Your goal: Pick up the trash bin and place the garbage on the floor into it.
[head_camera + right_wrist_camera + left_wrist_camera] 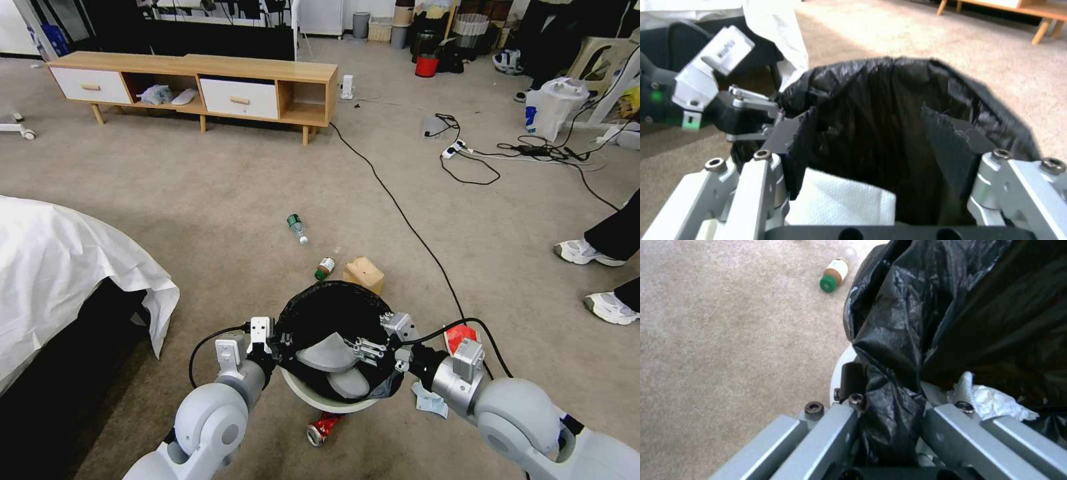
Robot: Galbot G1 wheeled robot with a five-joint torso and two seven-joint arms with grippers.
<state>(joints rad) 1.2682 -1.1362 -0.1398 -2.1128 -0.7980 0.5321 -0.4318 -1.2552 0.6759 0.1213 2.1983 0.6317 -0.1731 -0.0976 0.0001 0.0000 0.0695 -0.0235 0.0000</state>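
A: Where's the bin (pixel 333 333)?

B: On beige carpet (pixel 200 200); left claw (pixel 889 413) clenched on its bagged rim, right claw (pixel 880 160) released, spread over the mouth.

A: Surroundings?

B: Bottle (pixel 297 229), box (pixel 364 273), can (pixel 323 428) scattered; cable (pixel 400 213) across; wooden cabinet (pixel 200 83) behind, bed (pixel 60 267) left.

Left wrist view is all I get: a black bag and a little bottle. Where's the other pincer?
Observer: The right pincer is open above the mouth of the round white plastic trash bin with the black bag liner.
Operator: Is more rubbish lying around?
Observer: A crushed red metal can lies on the beige carpet floor just by the bin's near side.
Operator: Anything past the bin?
Observer: A tan cardboard box sits just beyond its far rim.
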